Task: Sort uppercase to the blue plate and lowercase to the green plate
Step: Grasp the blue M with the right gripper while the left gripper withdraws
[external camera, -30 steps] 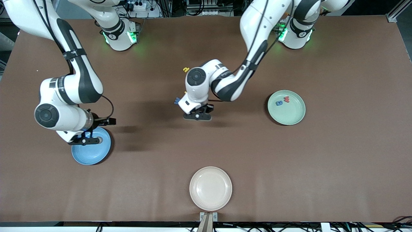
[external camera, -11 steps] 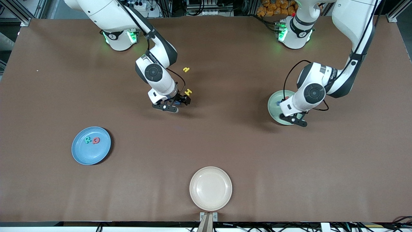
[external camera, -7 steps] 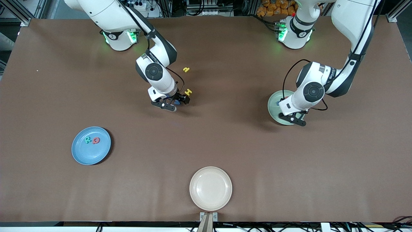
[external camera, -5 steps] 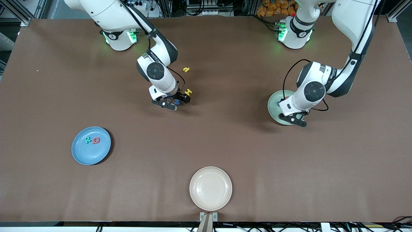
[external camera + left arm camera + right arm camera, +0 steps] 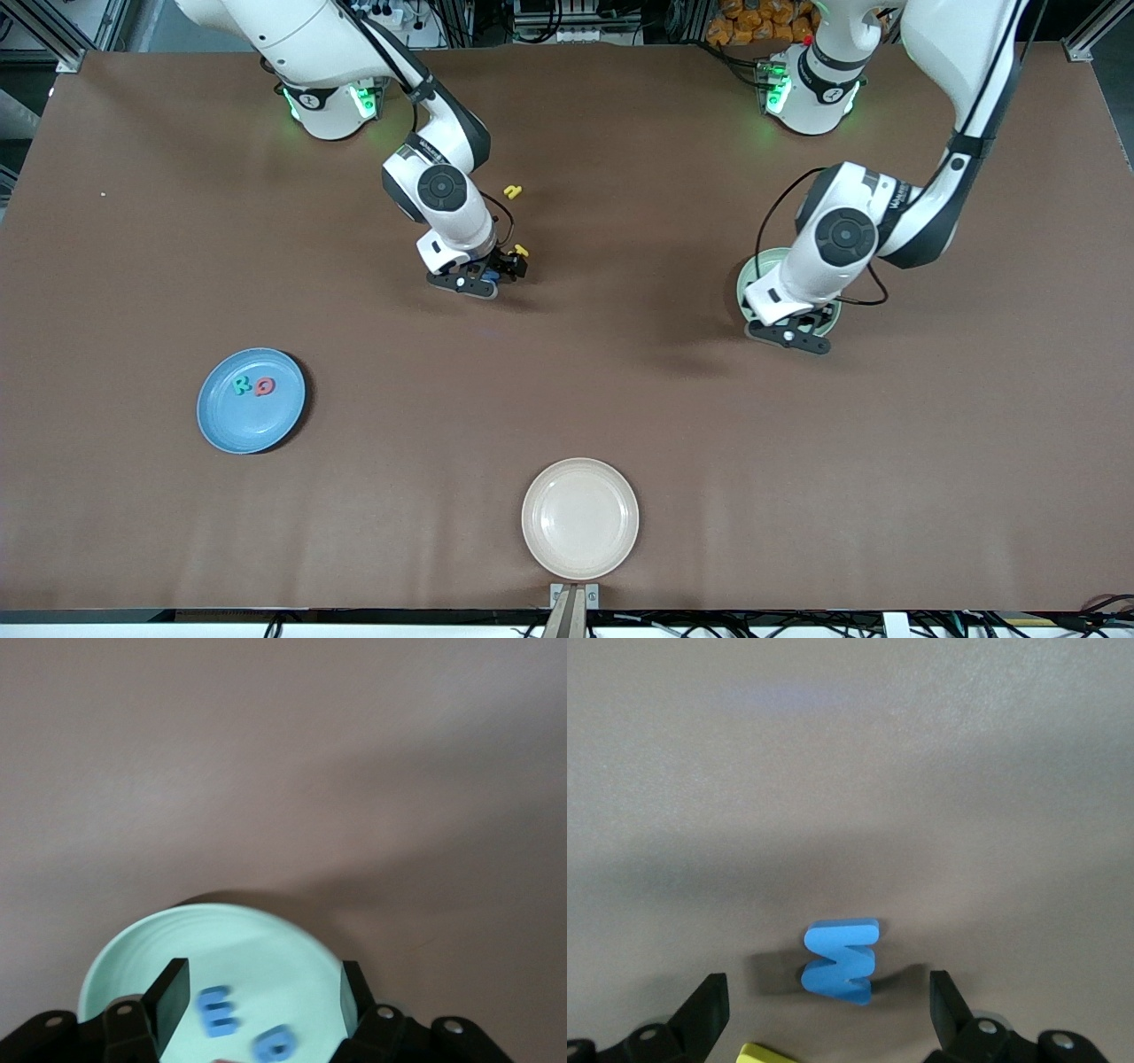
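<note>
My left gripper [image 5: 790, 335] hangs open and empty over the green plate [image 5: 741, 285], which the arm mostly covers. In the left wrist view the green plate [image 5: 213, 939] holds a blue lowercase m [image 5: 217, 1012] and a blue g-like letter [image 5: 273, 1043], loose between the open fingers of the left gripper [image 5: 261, 992]. My right gripper [image 5: 478, 282] is low at mid-table and open. The blue M [image 5: 840, 961] lies on the mat between its fingers [image 5: 710, 997], untouched. The yellow H [image 5: 521, 252] lies beside it. The blue plate [image 5: 251, 425] holds a teal R [image 5: 241, 385] and a red Q [image 5: 265, 386].
A small yellow lowercase letter [image 5: 512, 190] lies on the mat, farther from the front camera than the H. A beige plate [image 5: 579, 549] sits at the table edge nearest the front camera. Brown mat covers the table.
My left gripper has opened and let the blue m drop onto the green plate, then lifted a little. My right gripper has edged toward the yellow H, staying open round the M.
</note>
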`<state>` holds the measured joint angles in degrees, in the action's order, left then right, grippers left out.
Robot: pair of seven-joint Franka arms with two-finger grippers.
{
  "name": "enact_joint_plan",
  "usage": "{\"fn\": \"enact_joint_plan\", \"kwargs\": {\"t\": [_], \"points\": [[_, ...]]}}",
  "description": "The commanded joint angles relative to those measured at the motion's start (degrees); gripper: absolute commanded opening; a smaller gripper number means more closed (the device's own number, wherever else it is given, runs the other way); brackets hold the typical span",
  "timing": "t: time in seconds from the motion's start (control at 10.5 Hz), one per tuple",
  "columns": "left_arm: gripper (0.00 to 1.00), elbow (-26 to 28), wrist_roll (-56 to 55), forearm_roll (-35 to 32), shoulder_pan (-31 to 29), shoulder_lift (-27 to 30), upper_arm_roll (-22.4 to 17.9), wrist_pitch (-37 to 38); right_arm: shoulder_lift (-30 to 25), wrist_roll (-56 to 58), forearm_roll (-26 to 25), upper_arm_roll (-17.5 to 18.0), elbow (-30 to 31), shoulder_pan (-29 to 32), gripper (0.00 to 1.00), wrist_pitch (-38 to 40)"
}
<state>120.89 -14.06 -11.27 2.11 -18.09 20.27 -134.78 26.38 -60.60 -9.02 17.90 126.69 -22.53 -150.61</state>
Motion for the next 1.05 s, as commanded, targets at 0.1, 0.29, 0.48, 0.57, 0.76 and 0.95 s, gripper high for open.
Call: {"fn": "enact_joint_plan", "kwargs": {"t": [0.1, 0.29, 0.48, 0.57, 0.76, 0.95], "points": [[0.77, -4.86, -7.88, 4.24, 3.41, -1.67, 1.44, 0.48, 1.21, -5.23, -5.57, -1.37, -0.04, -0.68, 1.0, -0.82], [0.77, -6.53, -11.85, 4.15, 5.7, -3.52, 1.44, 0.4, 1.48, -5.32, -5.49, -1.38, -0.22, -0.59, 1.0, -0.82], [0.77, -6.81, -12.48, 4.06, 6.15, -3.7, 1.44, 0.4, 1.48, -6.28, -5.49, -1.38, -0.39, -0.59, 1.0, -0.82], [0.77, -6.89, -12.48, 4.06, 6.41, -4.23, 1.44, 0.4, 1.48, -6.46, -5.49, -1.38, -0.39, -0.59, 0.75, -0.82], [0.85, -7.07, -12.57, 3.89, 7.02, -5.54, 1.44, 0.4, 1.4, -6.46, -5.49, -1.38, -0.48, -0.59, 0.0, -0.91], [0.88, -9.6, -12.65, 3.71, 7.9, -7.82, 1.44, 0.4, 1.22, -6.46, -5.49, -1.29, -0.48, -0.59, 0.0, -0.91]]}}
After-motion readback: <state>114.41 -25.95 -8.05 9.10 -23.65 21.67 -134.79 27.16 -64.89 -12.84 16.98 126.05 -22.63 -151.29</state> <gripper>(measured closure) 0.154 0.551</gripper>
